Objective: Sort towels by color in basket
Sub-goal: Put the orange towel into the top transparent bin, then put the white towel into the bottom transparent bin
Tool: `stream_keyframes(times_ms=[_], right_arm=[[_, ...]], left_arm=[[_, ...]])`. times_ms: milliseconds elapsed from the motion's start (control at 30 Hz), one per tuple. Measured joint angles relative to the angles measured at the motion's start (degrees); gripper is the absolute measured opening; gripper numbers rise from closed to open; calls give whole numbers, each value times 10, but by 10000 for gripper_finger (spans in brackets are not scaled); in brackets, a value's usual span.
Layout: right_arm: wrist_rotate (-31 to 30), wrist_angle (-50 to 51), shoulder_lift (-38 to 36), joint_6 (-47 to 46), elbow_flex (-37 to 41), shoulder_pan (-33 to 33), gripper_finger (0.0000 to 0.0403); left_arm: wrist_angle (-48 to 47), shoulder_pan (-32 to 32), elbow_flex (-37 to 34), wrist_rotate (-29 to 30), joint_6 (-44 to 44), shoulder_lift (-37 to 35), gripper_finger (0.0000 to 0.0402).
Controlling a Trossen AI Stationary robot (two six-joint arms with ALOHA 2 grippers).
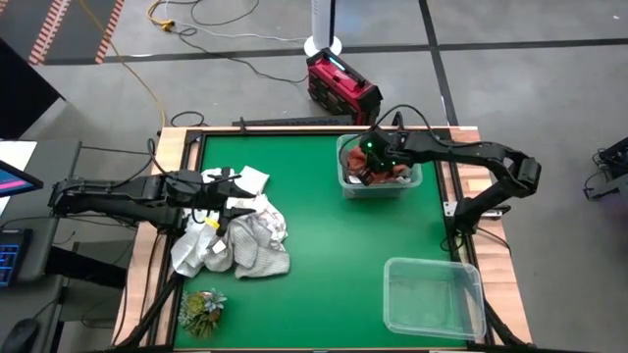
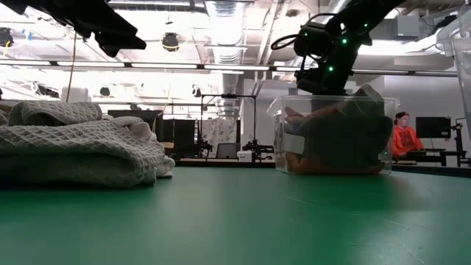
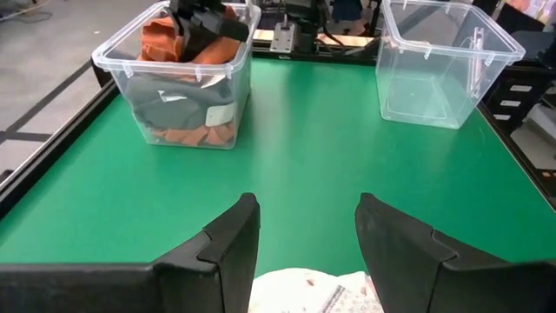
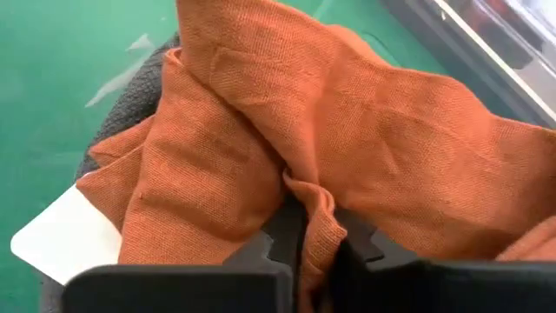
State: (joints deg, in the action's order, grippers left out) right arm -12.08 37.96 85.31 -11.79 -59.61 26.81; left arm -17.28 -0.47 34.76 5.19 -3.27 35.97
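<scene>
A rust-orange towel [image 4: 365, 130] lies bunched in a clear basket [image 1: 343, 149] at the table's far right, on top of a dark grey towel [image 4: 130, 104]. My right gripper [image 4: 317, 248] reaches down into this basket, its fingers close together on a fold of the orange towel. White and pale grey towels [image 1: 240, 235] lie in a heap on the table's left side. My left gripper [image 3: 308, 235] hovers open over that heap, with nothing between its fingers. My right gripper pinches a narrow fold of the orange towel [image 4: 314, 213] between its two fingers. It comes slanting down from above into the basket. The towel is slack and rests in the basket on the dark grey towel.
A second clear basket [image 1: 392, 270] stands at the near right with nothing in it. A small green leafy tuft [image 1: 201, 309] lies at the near left corner. Open green tabletop [image 1: 334, 255] lies between the heap and the baskets. A person [image 2: 402, 136] sits far behind the table.
</scene>
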Motion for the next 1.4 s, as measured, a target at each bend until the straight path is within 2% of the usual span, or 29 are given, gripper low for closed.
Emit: stream_keyframes(times_ms=[167, 433, 567, 767, 967, 1133, 1233, 1400], right_arm=[[0, 31, -11, 5, -21, -2, 114], [-1, 102, -41, 3, -94, -7, 214], [-11, 136, -57, -4, -128, -7, 249], [-25, 113, -97, -18, -141, -42, 256], [-66, 40, -92, 11, -141, -165, 255], [-136, -107, -62, 42, -100, -275, 255], [-174, -204, -42, 62, -54, -321, 255], [-199, -237, -28, 53, -32, -353, 255]], left_arm=[[-1, 0, 0, 0, 0, 0, 180], [-1, 0, 0, 0, 0, 0, 180], [-1, 0, 0, 0, 0, 0, 180], [-3, 0, 0, 0, -4, 0, 180], [-33, 0, 0, -11, -11, 0, 180], [-44, -15, 0, -84, -12, 1, 180], [-36, -37, 0, -90, -20, 16, 180], [-30, -74, 0, -90, -26, 77, 180]])
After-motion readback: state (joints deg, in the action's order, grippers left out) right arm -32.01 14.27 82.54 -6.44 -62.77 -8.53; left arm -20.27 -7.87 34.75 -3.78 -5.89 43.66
